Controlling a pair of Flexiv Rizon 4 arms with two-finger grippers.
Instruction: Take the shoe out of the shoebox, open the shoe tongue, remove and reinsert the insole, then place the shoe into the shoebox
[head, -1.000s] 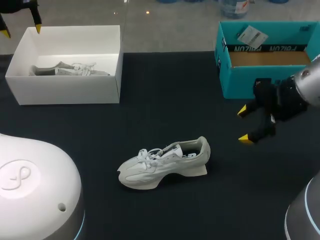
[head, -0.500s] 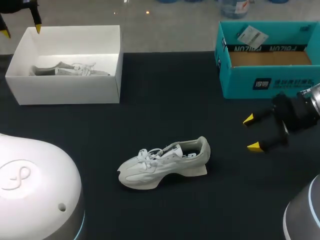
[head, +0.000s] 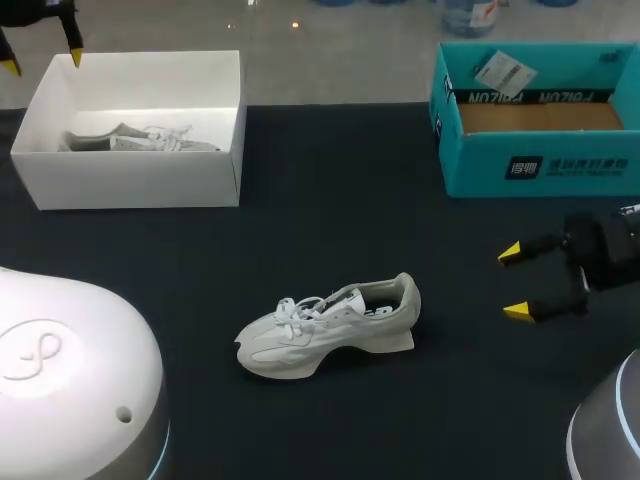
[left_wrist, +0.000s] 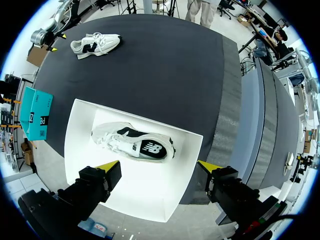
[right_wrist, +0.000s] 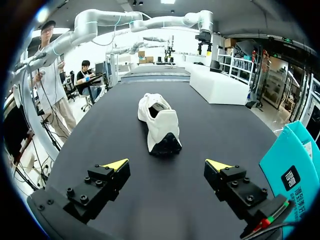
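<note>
A white sneaker (head: 330, 325) lies on its sole in the middle of the black table, toe to the left. In the right wrist view the same sneaker (right_wrist: 159, 122) lies heel-first ahead of my right gripper (right_wrist: 168, 164). My right gripper (head: 514, 282) hangs open and empty to the sneaker's right, well apart from it. A white shoebox (head: 140, 180) at the back left holds a second shoe (head: 140, 138). My left gripper (head: 42, 60) hovers open above that box's far left corner. From the left wrist, the boxed shoe (left_wrist: 132, 145) lies ahead of my open left gripper (left_wrist: 159, 166).
An open teal cardboard box (head: 540, 165) stands at the back right, just behind my right gripper, with a paper tag inside. The teal box (left_wrist: 36, 114) also shows in the left wrist view. My arms' bases fill the near corners in the head view.
My right gripper has swung right and toward the near edge, away from the teal box front, staying open. The sneaker, the boxes and my left arm have not moved.
</note>
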